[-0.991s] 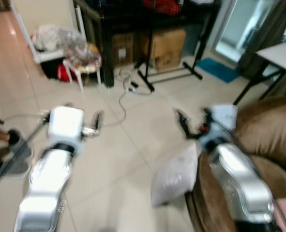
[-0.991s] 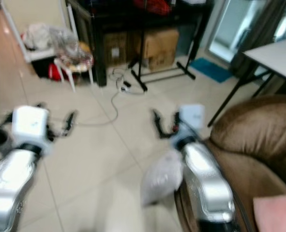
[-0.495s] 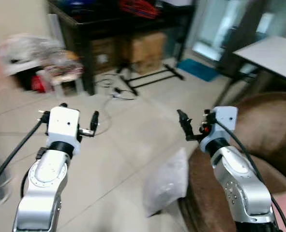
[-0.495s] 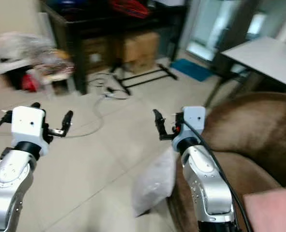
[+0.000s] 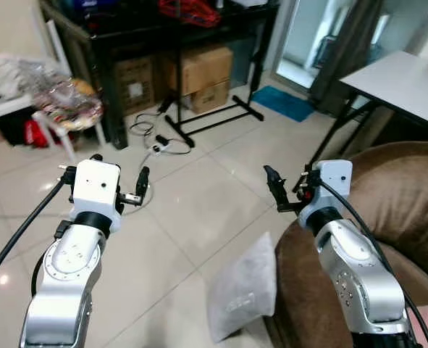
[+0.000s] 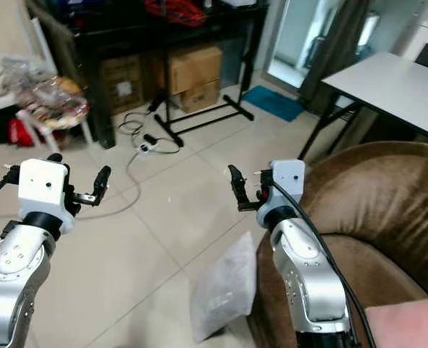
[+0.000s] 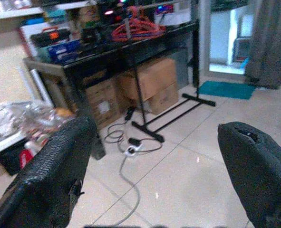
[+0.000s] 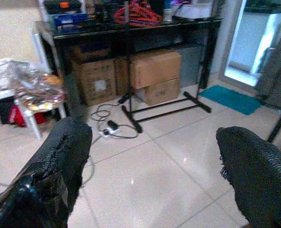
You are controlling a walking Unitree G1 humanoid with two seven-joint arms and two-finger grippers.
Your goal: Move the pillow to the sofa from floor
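We are holding our right gripper (image 5: pixel 286 188) out in front of us with its fingers spread apart and nothing between them, raised above the front corner of the sofa (image 5: pixel 402 196). Our left gripper (image 5: pixel 119 177) is hanging at a similar height, farther from the sofa, fingers likewise apart and empty. Below and slightly inward of the right gripper, the pillow (image 5: pixel 244 293) is standing on the floor (image 5: pixel 192 210), leaning against the sofa's front edge and touching it. Its long axis is running slantwise, rising toward the sofa, with its upper corner nearest our right arm. We are judging the right arm to be clearly the nearer one: the pillow is lying almost beneath it, well apart from the left. The coming reach will likely need to go downward and back toward us.
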